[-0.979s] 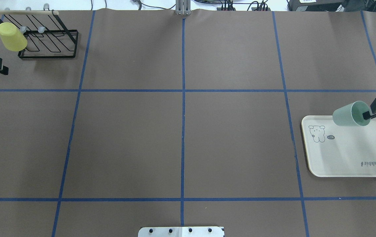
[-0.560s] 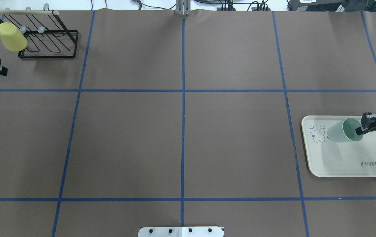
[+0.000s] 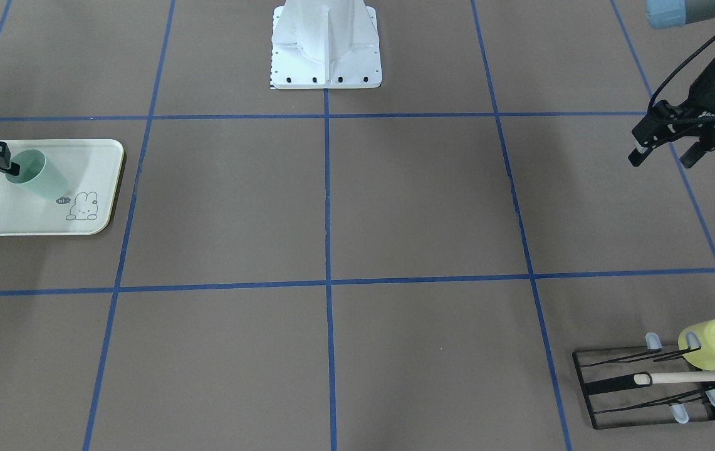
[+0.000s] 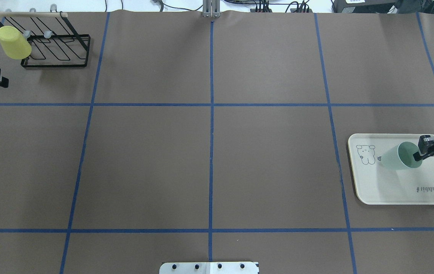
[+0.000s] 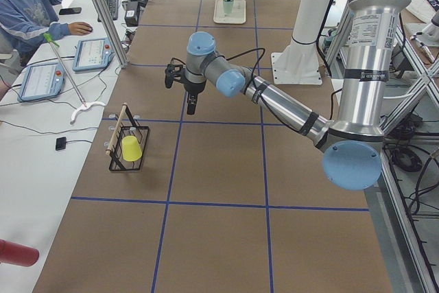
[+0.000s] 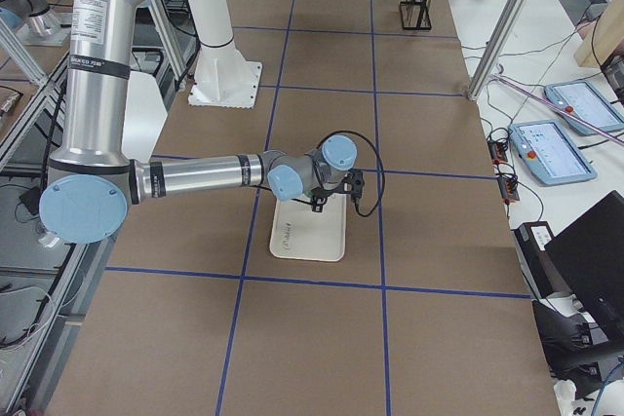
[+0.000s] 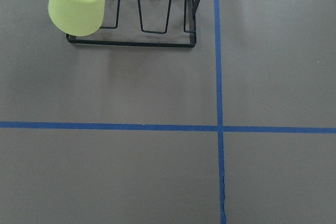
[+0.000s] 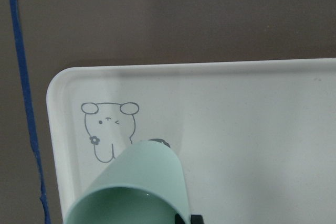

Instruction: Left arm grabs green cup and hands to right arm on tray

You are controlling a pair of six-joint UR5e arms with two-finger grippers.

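Observation:
The pale mint-green cup [image 4: 395, 157] hangs tilted low over the cream tray [image 4: 399, 188], its base toward the rabbit drawing. I cannot tell whether the base touches the tray. My right gripper [image 4: 417, 153] is shut on the cup's rim, one finger inside the mouth. The same shows in the front view: cup [image 3: 39, 178], gripper [image 3: 10, 166], tray [image 3: 25, 219]. The right wrist view shows the cup [image 8: 137, 190] over the tray [image 8: 262, 124]. My left gripper [image 3: 662, 155] is open and empty, far off at the table's other end.
A yellow-green cup [image 4: 13, 42] hangs on the black wire rack [image 4: 68, 62] at the far left corner, also in the left wrist view [image 7: 76, 2]. The robot base [image 3: 326, 47] stands at the near middle edge.
My right gripper has carried the green cup down and toward the robot, from the tray's far edge to low over its middle. The left arm has barely moved.

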